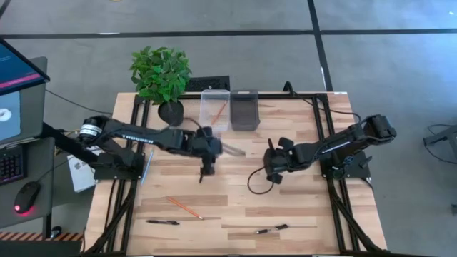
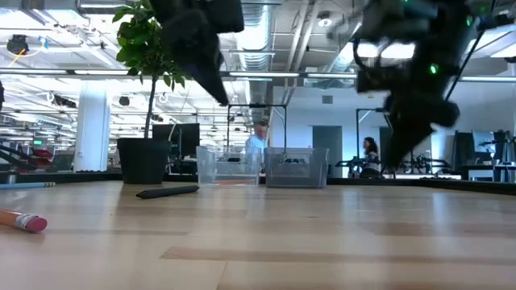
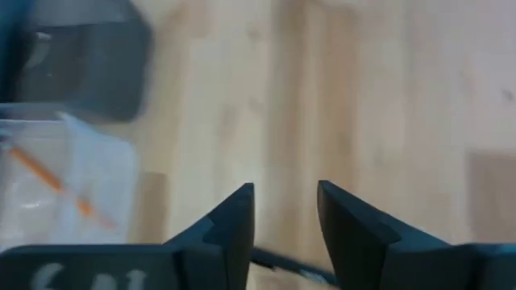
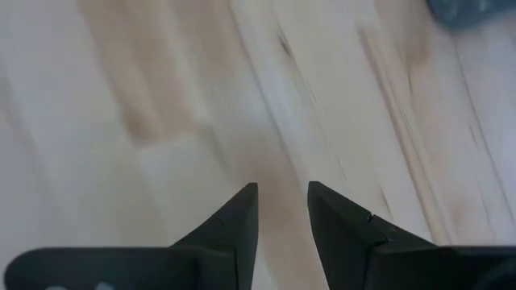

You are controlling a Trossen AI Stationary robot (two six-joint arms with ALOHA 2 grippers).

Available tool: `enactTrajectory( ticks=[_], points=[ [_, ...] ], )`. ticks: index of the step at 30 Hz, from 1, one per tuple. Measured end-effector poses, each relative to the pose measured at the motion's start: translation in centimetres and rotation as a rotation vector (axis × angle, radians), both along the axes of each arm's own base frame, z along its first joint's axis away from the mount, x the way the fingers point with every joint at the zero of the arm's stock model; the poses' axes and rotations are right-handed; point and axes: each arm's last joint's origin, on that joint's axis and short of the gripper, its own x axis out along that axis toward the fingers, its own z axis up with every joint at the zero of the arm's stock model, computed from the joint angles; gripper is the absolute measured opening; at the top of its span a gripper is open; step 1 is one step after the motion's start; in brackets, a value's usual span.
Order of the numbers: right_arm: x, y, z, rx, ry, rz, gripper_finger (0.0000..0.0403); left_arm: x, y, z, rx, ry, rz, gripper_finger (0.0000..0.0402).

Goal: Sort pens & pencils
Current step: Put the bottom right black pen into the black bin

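Two black pens and an orange pencil lie flat near the table's near edge. Another orange pencil lies in the clear bin, and the dark bin stands beside it. My left gripper hangs open over mid-table. A thin dark pen shows on the wood behind its fingers, perhaps the grey streak beside it. My right gripper is open above bare wood, right of centre. The low view shows one pen and the pencil's eraser end.
A potted plant stands at the far left corner next to the bins. A black cable hangs in a loop from my right gripper. A monitor, keyboard and mouse sit off the table's left side. People show in the room beyond the bins in the low view.
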Motion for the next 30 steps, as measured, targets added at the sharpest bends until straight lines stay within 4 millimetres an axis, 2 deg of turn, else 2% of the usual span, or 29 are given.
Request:
enactTrajectory(
  ticks=[4,9,15,18,21,25,30],
  points=[
    [1.1,0.8,1.8,0.003,-0.049,0.027,0.0135,-0.6,-1.9,-0.3,-0.007,0.051,-0.04,0.0145],
    [1.9,1.6,3.0,0.017,-0.116,0.038,0.0144,-1.1,-3.4,-0.4,0.001,0.078,-0.075,0.0149],
    [1.7,3.1,3.1,0.123,-0.115,0.083,0.0212,-1.8,-4.5,-0.7,-0.007,0.126,-0.071,0.0149],
    [1.2,4.7,3.1,0.177,-0.089,0.17,0.0253,-2.3,-5.0,-1.4,-0.015,0.147,-0.062,0.0149],
    [0.6,6.5,3.2,0.25,-0.061,0.248,0.0273,-3.0,-5.3,-2.8,-0.03,0.184,-0.029,0.0149],
    [-0.3,9.7,4.3,0.318,-0.062,0.385,0.0281,-4.1,-5.8,-4.9,-0.051,0.218,0.021,0.0149],
    [-1.5,12.9,5.8,0.362,-0.081,0.492,0.0282,-4.9,-6.5,-6.6,-0.088,0.201,0.064,0.0149]
  ],
)
